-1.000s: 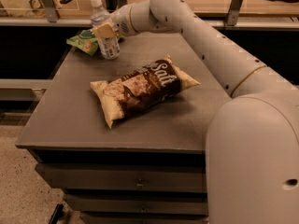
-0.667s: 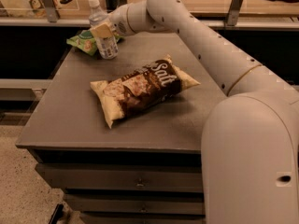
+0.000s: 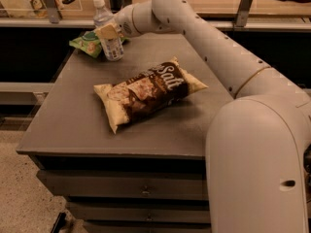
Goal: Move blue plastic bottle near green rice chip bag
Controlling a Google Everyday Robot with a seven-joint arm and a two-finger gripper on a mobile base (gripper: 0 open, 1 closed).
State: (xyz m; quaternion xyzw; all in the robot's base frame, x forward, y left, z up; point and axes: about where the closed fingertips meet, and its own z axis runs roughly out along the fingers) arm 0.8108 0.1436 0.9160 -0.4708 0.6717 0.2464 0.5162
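Upper left of the frame, the gripper [image 3: 109, 32] is opening its jaws around the bottle [image 3: 112, 47], which stands upright on the worktop [image 3: 73, 125], just beside the green bag [image 3: 86, 43].

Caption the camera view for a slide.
Gripper releases the blue plastic bottle upright beside the green rice chip bag at the table's far corner; Salt bag lies mid-table.

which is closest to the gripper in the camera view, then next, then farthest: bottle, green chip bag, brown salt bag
The gripper is at the far left corner of the table.
1. bottle: upright, right at the gripper.
2. green chip bag: just beside the bottle, toward the picture's left.
3. brown salt bag: lying mid-table, nearer the camera.
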